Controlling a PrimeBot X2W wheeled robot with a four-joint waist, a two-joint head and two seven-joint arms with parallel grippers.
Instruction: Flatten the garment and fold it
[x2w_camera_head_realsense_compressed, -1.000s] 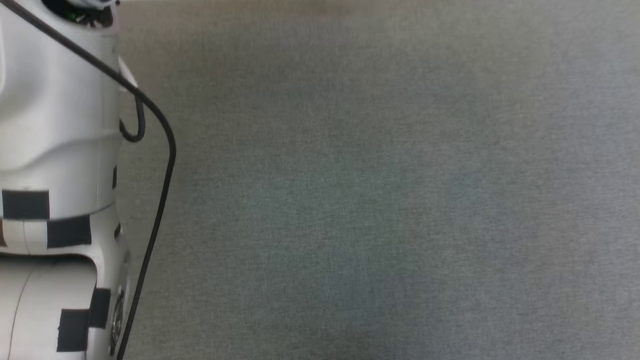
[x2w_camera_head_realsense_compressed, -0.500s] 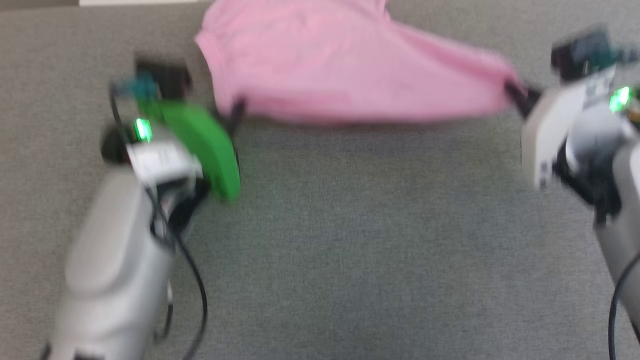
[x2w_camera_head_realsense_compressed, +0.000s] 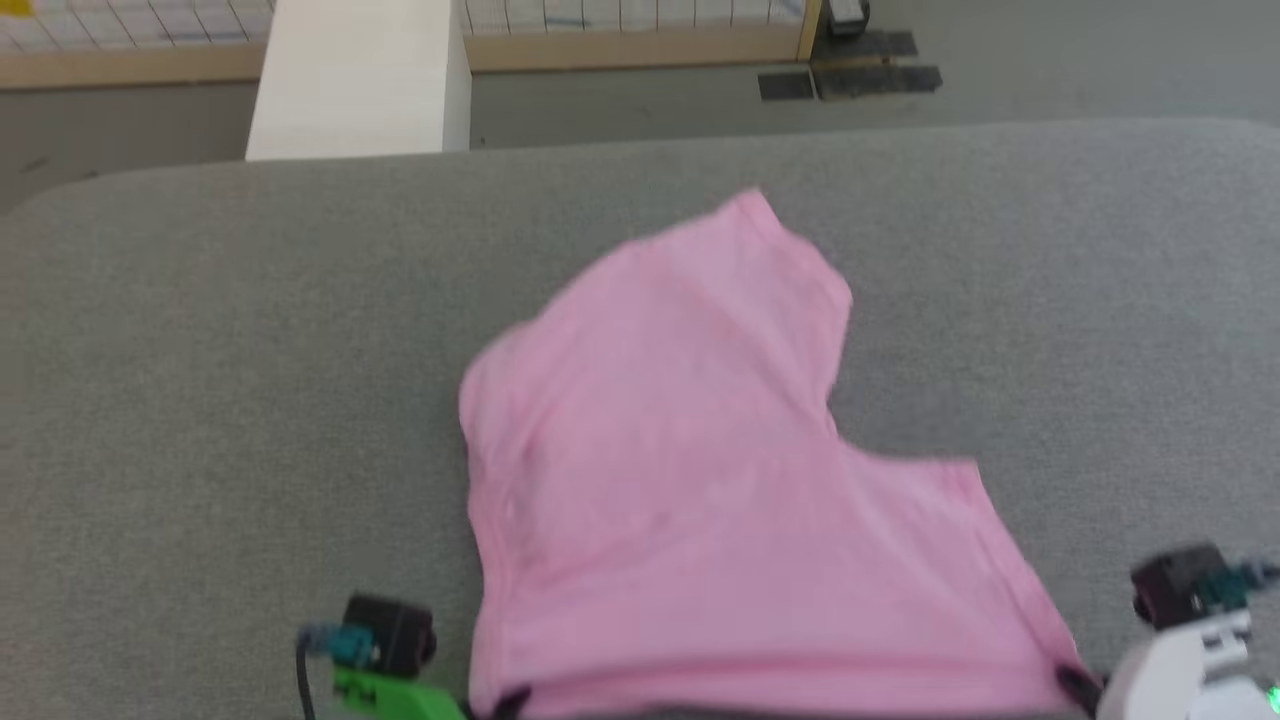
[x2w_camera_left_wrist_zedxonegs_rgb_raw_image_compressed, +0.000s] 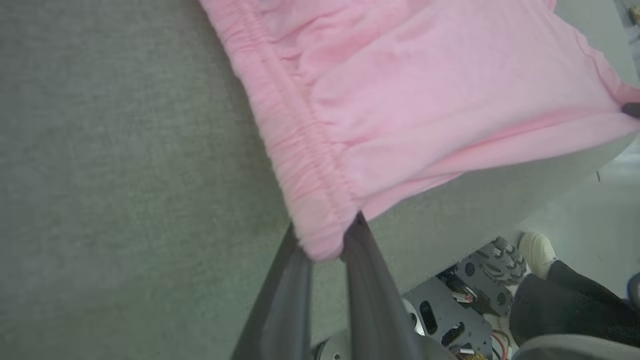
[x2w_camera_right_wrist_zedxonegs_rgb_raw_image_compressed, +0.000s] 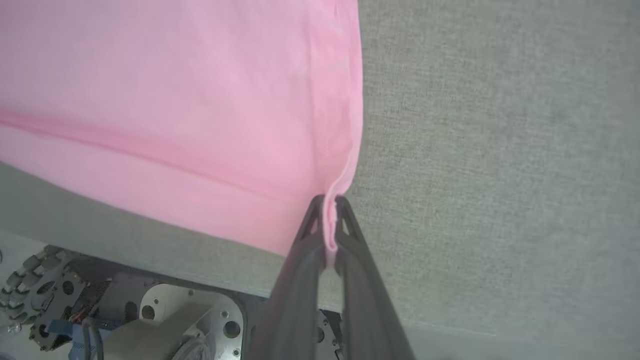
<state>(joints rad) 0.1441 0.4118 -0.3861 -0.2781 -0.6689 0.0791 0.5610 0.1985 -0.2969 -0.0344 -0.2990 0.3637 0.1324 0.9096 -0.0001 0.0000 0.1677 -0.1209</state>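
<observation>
Garment (x2w_camera_head_realsense_compressed: 700, 500), one light pink thin cloth piece, lies on the grey fabric-covered desk (x2w_camera_head_realsense_compressed: 200, 350). Long axis runs near to far, one pointed corner aimed away, near hem along the desk's front edge. Head view is blurred; two claws are cut off at the bottom, left claw (x2w_camera_head_realsense_compressed: 510, 702) and right claw (x2w_camera_head_realsense_compressed: 1075, 685).
Left wrist view: left claw pinches the gathered elastic corner; one white shoe (x2w_camera_left_wrist_zedxonegs_rgb_raw_image_compressed: 535, 247) beyond the desk edge.
Right wrist view: right claw nips a thin hem fold.

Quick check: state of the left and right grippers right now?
Left gripper: shut on the gathered corner of the thin light pink cloth garment.
Right gripper: shut on another corner of it.
</observation>
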